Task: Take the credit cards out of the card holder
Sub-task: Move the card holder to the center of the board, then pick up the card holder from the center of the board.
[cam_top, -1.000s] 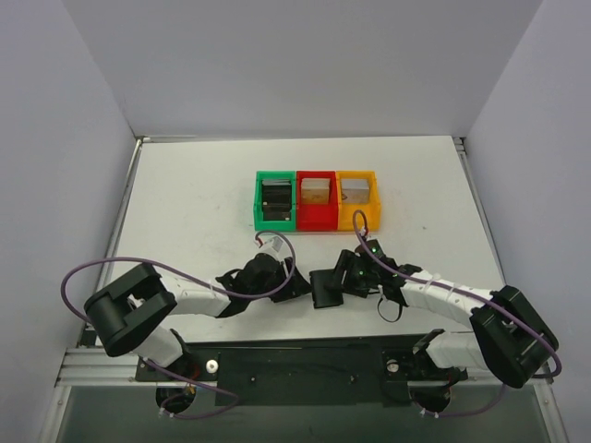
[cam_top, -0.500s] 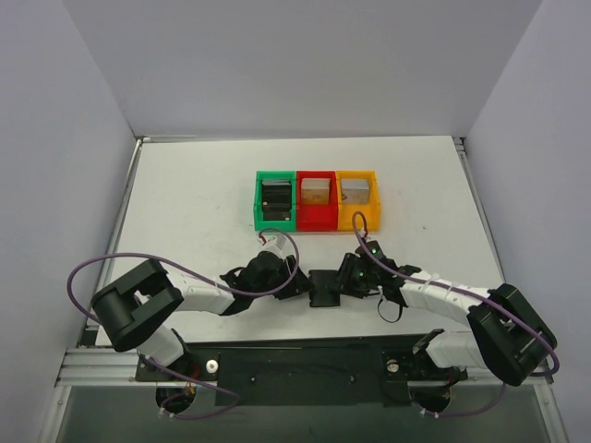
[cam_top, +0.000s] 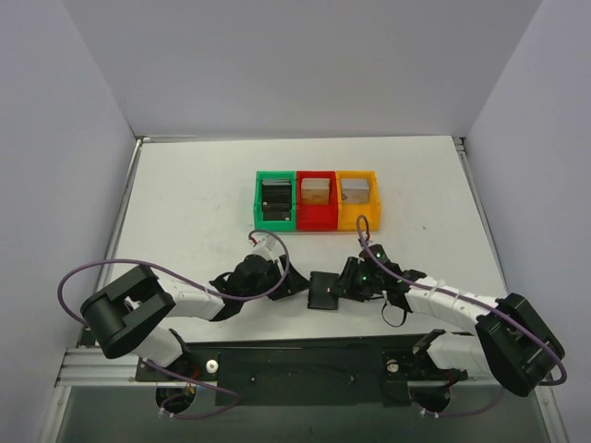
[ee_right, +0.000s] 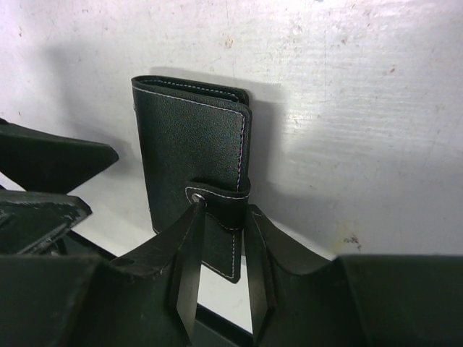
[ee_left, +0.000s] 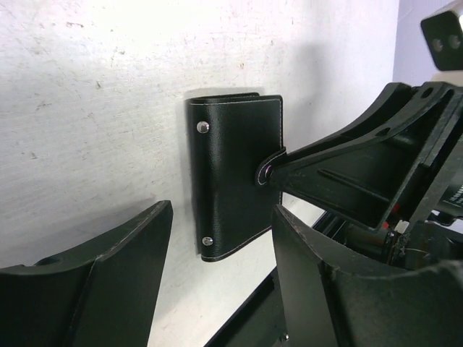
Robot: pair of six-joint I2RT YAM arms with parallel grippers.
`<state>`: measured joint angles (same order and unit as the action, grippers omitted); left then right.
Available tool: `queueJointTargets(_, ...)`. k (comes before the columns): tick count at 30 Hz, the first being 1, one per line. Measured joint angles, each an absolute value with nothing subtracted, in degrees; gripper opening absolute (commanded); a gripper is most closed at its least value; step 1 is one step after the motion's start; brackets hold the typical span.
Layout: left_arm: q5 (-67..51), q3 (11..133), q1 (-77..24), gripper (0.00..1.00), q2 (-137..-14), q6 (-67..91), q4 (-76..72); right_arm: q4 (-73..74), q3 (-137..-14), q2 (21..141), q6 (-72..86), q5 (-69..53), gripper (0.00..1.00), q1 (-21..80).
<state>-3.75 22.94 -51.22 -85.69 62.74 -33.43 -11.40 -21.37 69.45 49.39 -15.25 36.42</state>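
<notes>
Since a second ago the right gripper [ee_right: 221,210] has slid in toward the card holder [cam_top: 323,290] and its jaws have narrowed, while the left arm has drawn back a little to the left. The card holder is a small black wallet lying closed on the white table [cam_top: 185,212], near the front edge at the centre, between the two grippers. The right gripper's fingers now pinch its snap tab [ee_left: 269,168]. The left gripper [cam_top: 294,282] waits just left of it, jaws wide and holding nothing. No credit cards show; the task looks barely started, with unsnapping, opening and pulling the cards all left. Farther back, three bins stand touching in a row: a green bin [cam_top: 259,198] with a black stack [cam_top: 275,200], a red bin [cam_top: 316,220] with a tan stack [cam_top: 316,191], and a yellow bin [cam_top: 356,220] with a grey stack [cam_top: 355,190].
</notes>
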Motion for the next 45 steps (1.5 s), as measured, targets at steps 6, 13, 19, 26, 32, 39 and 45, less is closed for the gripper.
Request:
queueJointTargets(6, -4.4, 20.9, -50.1, 0.70, -82.7, 62.8, -35.6, -11.2, -20.6, 67.1, 49.4, -17.3, 0.00, 36.4)
queueJointTargets(13, -5.4, 20.2, -50.1, 0.70, -82.2, 62.9, -37.4, -11.0, -20.6, 66.2, 49.0, -18.3, 0.12, 36.4)
queueJointTargets(19, -6.2, 19.9, -50.1, 0.69, -83.0, 63.3, -38.0, -11.3, -20.6, 68.9, 48.8, -19.2, 0.12, 36.4)
queueJointTargets(26, -6.5, 19.6, -50.1, 0.69, -83.7, 63.8, -38.7, -14.7, -20.5, 71.7, 49.5, -21.8, 0.00, 36.4)
queueJointTargets(32, -7.2, 18.7, -48.8, 0.75, -82.6, 63.9, -38.6, -14.9, -20.1, 70.0, 49.5, -22.2, 0.00, 36.4)
queueJointTargets(39, -10.4, 15.3, -41.9, 0.84, -76.6, 64.1, -39.5, -10.5, -20.9, 63.0, 48.4, -22.7, 0.00, 36.4)
queueJointTargets(45, -13.2, 14.9, -41.6, 0.86, -71.8, 62.8, -39.1, -8.8, -22.8, 61.3, 47.5, -24.0, 0.00, 36.4)
